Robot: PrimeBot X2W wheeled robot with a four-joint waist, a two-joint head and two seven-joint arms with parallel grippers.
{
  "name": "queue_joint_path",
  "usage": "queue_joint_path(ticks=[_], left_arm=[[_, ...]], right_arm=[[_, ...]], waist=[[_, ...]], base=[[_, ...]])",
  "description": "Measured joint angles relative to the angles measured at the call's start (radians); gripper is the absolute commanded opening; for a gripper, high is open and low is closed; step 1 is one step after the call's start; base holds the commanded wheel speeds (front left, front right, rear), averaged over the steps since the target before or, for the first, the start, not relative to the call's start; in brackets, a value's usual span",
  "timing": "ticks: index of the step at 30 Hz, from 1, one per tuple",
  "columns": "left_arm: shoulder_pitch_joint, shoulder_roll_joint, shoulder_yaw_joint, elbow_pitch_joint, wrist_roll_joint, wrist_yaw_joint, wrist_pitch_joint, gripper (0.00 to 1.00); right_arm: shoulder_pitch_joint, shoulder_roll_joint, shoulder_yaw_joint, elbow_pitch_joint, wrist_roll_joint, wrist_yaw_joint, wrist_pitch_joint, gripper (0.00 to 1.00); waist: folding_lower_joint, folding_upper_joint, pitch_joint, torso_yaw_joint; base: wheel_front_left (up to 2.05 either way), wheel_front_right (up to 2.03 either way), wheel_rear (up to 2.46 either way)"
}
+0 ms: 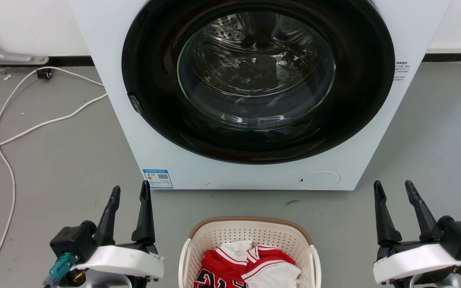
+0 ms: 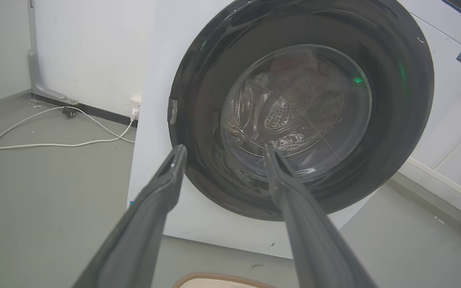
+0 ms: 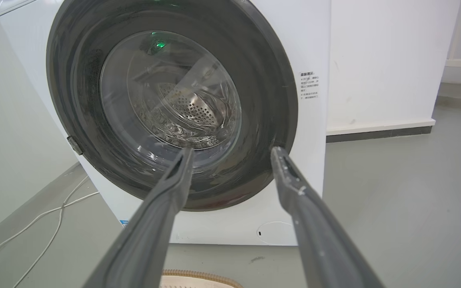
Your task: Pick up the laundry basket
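Cable: a white cable [image 1: 10,132] lies in loops on the grey floor [image 1: 66,160], left of the washer and running toward the back wall.
Left gripper: the left gripper [image 1: 130,186] hangs above the floor just left of the basket, fingers pointing at the washer. Its jaws stand apart and hold nothing. In the left wrist view the same gripper [image 2: 224,147] frames the lower part of the washer door between its fingers.
Washer: a white front-loading washer [image 1: 154,152] stands on the floor against the wall. Its round dark door [image 1: 254,80] is closed, and the steel drum shows through the glass. A blue sticker [image 1: 157,178] sits at the lower left corner of the front, and a round cover [image 1: 319,180] at the lower right.
Laundry basket: the laundry basket [image 1: 250,222] sits on the floor in front of the washer, apart from it, between the two grippers and touching neither. Its brown rim also shows at the bottom edge of both wrist views.
Contents: red and white clothes [image 1: 230,264] lie inside the basket.
Right gripper: the right gripper [image 1: 393,183] hangs above the floor right of the basket, well clear of it. Its jaws are spread and empty. The right wrist view shows it [image 3: 232,149] pointing at the lower door.
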Motion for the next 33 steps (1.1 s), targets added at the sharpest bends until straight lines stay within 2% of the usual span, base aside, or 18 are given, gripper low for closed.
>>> queue_joint_path(ticks=[19,33], left_arm=[[0.014,0.000,-0.026,-0.003,0.186,0.004,-0.041,1.00],[0.021,0.001,-0.037,0.012,0.300,0.036,-0.068,1.00]], right_arm=[[0.015,0.000,-0.009,-0.014,-0.190,0.000,-0.040,1.00],[0.024,-0.001,-0.012,-0.009,-0.300,0.000,-0.070,1.00]], waist=[[0.0000,0.0000,0.007,0.002],[0.0000,0.0000,0.012,0.006]], base=[[0.00,0.00,0.00],[0.00,0.00,0.00]])
